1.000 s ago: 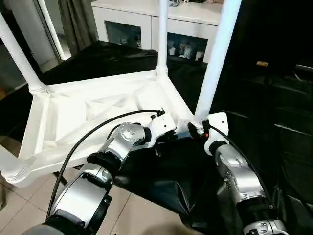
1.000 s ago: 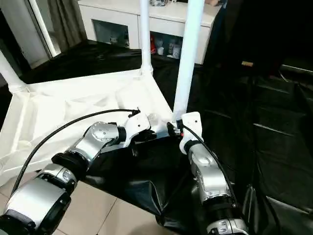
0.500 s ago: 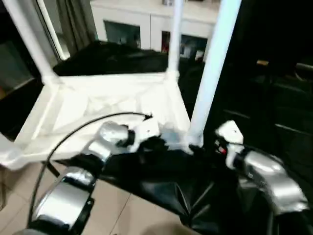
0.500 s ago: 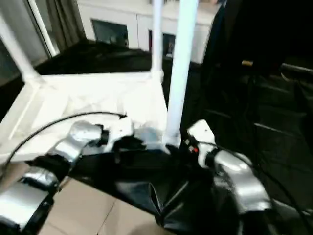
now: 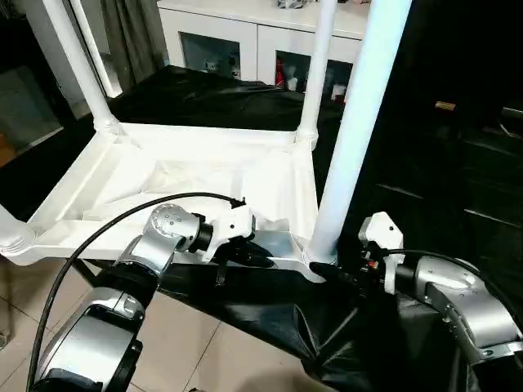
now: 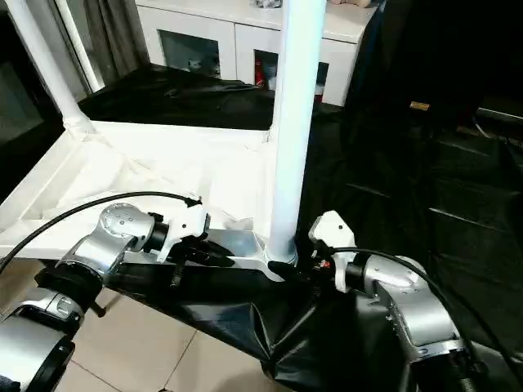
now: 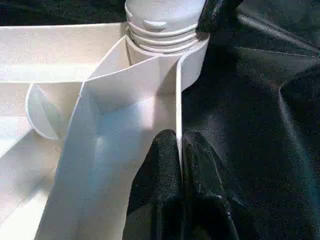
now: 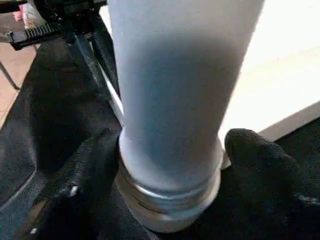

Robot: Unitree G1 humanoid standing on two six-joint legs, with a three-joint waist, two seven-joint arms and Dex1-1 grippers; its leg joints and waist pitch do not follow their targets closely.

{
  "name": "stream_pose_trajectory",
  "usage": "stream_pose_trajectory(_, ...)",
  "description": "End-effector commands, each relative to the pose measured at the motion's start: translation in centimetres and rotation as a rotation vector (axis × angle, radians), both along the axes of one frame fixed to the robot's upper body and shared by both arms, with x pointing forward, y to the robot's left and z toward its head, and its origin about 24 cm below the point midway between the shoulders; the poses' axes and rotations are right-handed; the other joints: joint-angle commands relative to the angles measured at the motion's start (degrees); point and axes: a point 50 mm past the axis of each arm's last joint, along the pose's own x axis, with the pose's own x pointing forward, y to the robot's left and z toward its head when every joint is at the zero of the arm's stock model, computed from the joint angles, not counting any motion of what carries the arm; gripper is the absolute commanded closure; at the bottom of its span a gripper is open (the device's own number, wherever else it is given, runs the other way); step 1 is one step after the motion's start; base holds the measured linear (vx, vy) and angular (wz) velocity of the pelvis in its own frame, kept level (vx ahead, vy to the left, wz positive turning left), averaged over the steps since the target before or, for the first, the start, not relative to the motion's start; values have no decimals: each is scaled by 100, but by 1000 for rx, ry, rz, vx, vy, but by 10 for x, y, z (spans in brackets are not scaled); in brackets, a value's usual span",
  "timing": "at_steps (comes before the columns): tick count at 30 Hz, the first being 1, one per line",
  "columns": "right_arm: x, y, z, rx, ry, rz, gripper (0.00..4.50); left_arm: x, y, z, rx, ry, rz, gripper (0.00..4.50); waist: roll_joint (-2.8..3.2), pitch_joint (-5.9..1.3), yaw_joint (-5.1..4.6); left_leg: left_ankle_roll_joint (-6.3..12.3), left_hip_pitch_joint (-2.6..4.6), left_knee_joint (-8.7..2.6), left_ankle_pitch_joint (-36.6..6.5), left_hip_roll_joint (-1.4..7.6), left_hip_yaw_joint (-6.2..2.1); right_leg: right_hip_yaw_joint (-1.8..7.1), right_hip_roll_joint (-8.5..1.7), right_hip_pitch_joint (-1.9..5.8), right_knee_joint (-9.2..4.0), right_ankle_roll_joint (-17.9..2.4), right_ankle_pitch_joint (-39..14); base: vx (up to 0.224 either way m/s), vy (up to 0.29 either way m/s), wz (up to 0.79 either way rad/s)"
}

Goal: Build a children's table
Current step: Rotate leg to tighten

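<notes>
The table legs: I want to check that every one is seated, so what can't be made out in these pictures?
- Tops of the near leg and far leg: cut off by the upper edge of the left eye view.
- Left corner socket: cut by the left edge of the left eye view.
- Near leg's thread depth: in the right wrist view, the right tool's fingers flank the collar.
- Top's rim wall: partly hidden by the left tool in the left wrist view.

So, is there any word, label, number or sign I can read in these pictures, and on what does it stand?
None can be read.
Small tan tag on the black cover: too small to read.
Items behind the cabinet's glass doors: too blurred.
</notes>
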Motion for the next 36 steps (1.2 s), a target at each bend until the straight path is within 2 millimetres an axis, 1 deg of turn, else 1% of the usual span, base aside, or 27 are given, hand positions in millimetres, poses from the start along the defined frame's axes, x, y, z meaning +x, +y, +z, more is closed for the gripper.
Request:
stream_pose_trajectory(1, 2, 2, 3, 1, -7, 9, 117, -2, -3, 5, -82, 7, -10, 450, -120, -314, 12, 401, 15, -382, -1106, 103, 22, 184, -290, 286, -439, -1264, -1143, 0, 0, 0)
stream_pose_trajectory(8, 2, 4, 0, 7, -1, 11, 166, -3, -1, 4, -75, 13, -7, 450, -132, -312, 9, 385, 11, -382, -1118, 96, 23, 186, -290, 291, -441, -1226, -1208, 0, 0, 0)
stream_pose_trajectory(13, 2, 5, -5, 11, 6, -24, 176, -3, 0, 2, -65, 12, 13, 450, -133, -312, -5, 378, 5, -378, -1110, 89, 22, 183, -290, 293, -446, -1209, -1259, 0, 0, 0)
stream_pose_trajectory(14, 2, 4, -7, 15, 8, -44, 176, -3, 0, 1, -64, 8, 24, 450, -131, -311, -10, 374, 2, -379, -1103, 88, 22, 184, -287, 291, -447, -1206, -1256, 0, 0, 0)
stream_pose_trajectory(16, 7, 2, -13, 8, 2, -146, 178, 1, -1, -1, -50, -19, 84, 450, -124, -304, -30, 306, -3, -387, -1183, 82, 18, 175, -289, 280, -460, -1162, -1445, 0, 0, 0)
stream_pose_trajectory(17, 9, 2, -15, 5, 0, -179, 178, 3, -2, -2, -43, -29, 105, 450, -132, -290, -43, 264, 5, -400, -1280, 78, 14, 171, -290, 273, -489, -1102, -1674, 0, 0, 0)
stream_pose_trajectory(18, 12, 2, -19, 29, 20, -258, 178, 7, -3, -5, -14, -64, 160, 450, -133, -288, -49, 244, 3, -402, -1311, 78, 10, 171, -289, 272, -494, -1071, -1763, 0, 0, 0)
stream_pose_trajectory(19, 15, 4, -22, 50, 39, -333, 178, 12, -5, -8, 18, -105, 227, 450, -122, -289, -73, 195, 17, -404, -1362, 70, 8, 176, -274, 244, -513, -1007, -1873, 0, 0, 0)
stream_pose_trajectory(20, 16, 5, -24, 57, 47, -358, 178, 13, -5, -9, 29, -119, 250, 450, -121, -291, -86, 169, 25, -407, -1382, 66, 8, 176, -270, 239, -518, -988, -1903, 0, 0, 0)
stream_pose_trajectory(21, 17, 8, -26, 61, 47, -393, 178, 15, -7, -9, 27, -124, 286, 450, -136, -299, -88, 120, 26, -412, -1382, 74, -7, 172, -279, 262, -510, -991, -1887, 0, 0, 0)
stream_pose_trajectory(22, 20, 15, -29, 64, 43, -473, 178, 20, -13, -10, 15, -133, 356, 450, -131, -295, -90, 119, 28, -413, -1371, 77, 3, 181, -271, 247, -509, -996, -1827, 0, 0, 0)
stream_pose_trajectory(23, 20, 15, -29, 64, 43, -473, 178, 20, -13, -10, 15, -133, 356, 450, -125, -292, -91, 84, 54, -418, -1409, 80, 4, 182, -273, 224, -517, -1016, -1796, 0, 0, 0)
stream_pose_trajectory(24, 26, 28, -36, 59, 53, -617, 178, 26, -25, -7, -10, -154, 429, 450, -133, -296, -118, 48, 24, -423, -1386, 64, 3, 186, -271, 232, -503, -1015, -1775, 0, 0, 0)
stream_pose_trajectory(25, 26, 28, -36, 59, 53, -617, 178, 26, -25, -7, -10, -154, 429, 450, -133, -296, -118, 15, 23, -427, -1395, 55, -1, 179, -266, 233, -501, -989, -1810, 0, 0, 0)
stream_pose_trajectory(26, 31, 39, -40, 57, 65, -693, 178, 30, -32, -5, -15, -172, 474, 450, -120, -296, -146, -1, 20, -431, -1430, 51, -6, 185, -283, 221, -510, -975, -1903, 0, 0, 0)
stream_pose_trajectory(27, 33, 42, -40, 58, 69, -708, 178, 31, -34, -5, -15, -176, 488, 450, -121, -301, -125, -21, 53, -424, -1466, 48, -5, 182, -276, 227, -536, -922, -1975, 0, 0, 0)
stream_pose_trajectory(28, 33, 43, -40, 59, 69, -710, 178, 31, -34, -5, -15, -177, 490, 450, -123, -300, -133, 1, 57, -419, -1465, 49, 0, 194, -280, 216, -534, -939, -1930, 0, 0, 0)
stream_pose_trajectory(29, 37, 54, -40, 64, 66, -712, 178, 33, -39, -4, -12, -186, 513, 450, -113, -299, -120, 34, 41, -418, -1407, 53, -1, 197, -277, 236, -524, -952, -1783, 0, 0, 0)
stream_pose_trajectory(31, 41, 66, -38, 40, 39, -672, 178, 34, -45, -4, -17, -189, 511, 450, -109, -303, -133, 36, 19, -422, -1405, 41, -3, 185, -276, 252, -526, -957, -1762, 0, 0, 0)
stream_pose_trajectory(32, 42, 69, -38, 31, 30, -659, 178, 34, -47, -4, -18, -190, 508, 450, -105, -302, -125, 40, 32, -419, -1418, 43, 0, 187, -278, 243, -532, -955, -1758, 0, 0, 0)
stream_pose_trajectory(33, 43, 70, -37, 32, 24, -654, 178, 33, -47, -4, -17, -193, 500, 450, -118, -300, -129, 68, 18, -421, -1400, 42, -5, 189, -276, 264, -522, -962, -1703, 0, 0, 0)
stream_pose_trajectory(35, 45, 69, -35, 50, 15, -655, 178, 32, -46, -4, -14, -191, 481, 450, -114, -309, -122, 108, 8, -417, -1319, 47, -4, 190, -283, 274, -507, -980, -1552, 0, 0, 0)
stream_pose_trajectory(36, 46, 65, -31, 62, 1, -645, 122, 31, -44, -4, -19, -190, 452, 450, -109, -311, -120, 140, 11, -415, -1287, 45, -1, 189, -280, 278, -503, -998, -1477, 0, 0, 0)
